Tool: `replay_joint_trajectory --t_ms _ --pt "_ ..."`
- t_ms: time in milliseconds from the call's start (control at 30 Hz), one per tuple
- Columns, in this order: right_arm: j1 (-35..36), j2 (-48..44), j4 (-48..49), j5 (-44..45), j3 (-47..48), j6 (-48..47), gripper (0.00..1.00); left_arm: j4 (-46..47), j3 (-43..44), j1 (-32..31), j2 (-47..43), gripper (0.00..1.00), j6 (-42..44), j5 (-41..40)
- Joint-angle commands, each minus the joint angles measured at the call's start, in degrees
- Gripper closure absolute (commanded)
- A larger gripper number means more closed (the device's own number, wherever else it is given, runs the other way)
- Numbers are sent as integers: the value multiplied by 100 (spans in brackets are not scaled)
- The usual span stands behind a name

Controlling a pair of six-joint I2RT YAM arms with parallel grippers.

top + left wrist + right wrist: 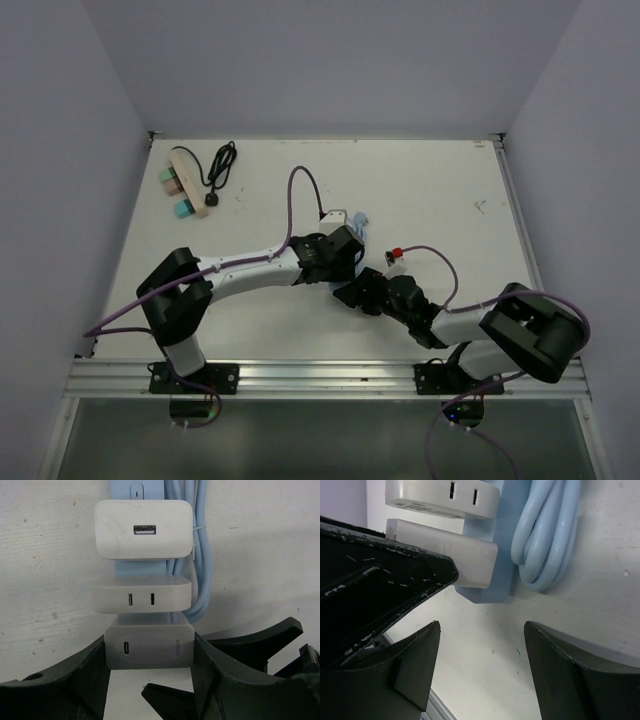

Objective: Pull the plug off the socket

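Left wrist view: left gripper [150, 646] is closed on the nearest plug [150, 656], the grey HONOR one. There's a finger flat on each side, prob so it pulls straight off the blue socket strip [142, 569] w/o rocking. Plug looks fully seated at the strip's near end. Right gripper [482, 626] hangs spread wide just off that end, holding nothing. Imo it's there to pin the strip down.
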Motion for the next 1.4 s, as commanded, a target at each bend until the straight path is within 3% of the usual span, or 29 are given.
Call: replay_joint_trajectory --t_ms 0,433,733,1033,1233,1367 --pt "39 493 1222 362 -90 269 29 531 312 47 -32 98 -275 197" --pt "39 2875 4561 740 -565 1000 39 628 216 126 -129 99 -451 373" --pt "13 2648 4432 1065 -627 561 42 637 57 144 -269 99 -504 408" --pt "-66 2859 4528 697 -337 314 44 725 -21 153 -471 100 -565 504" --pt "-119 2797 4528 565 -284 218 55 813 -144 179 -559 100 -600 583" --pt "-189 2648 4519 547 -345 121 71 848 -206 188 -594 100 -618 610"
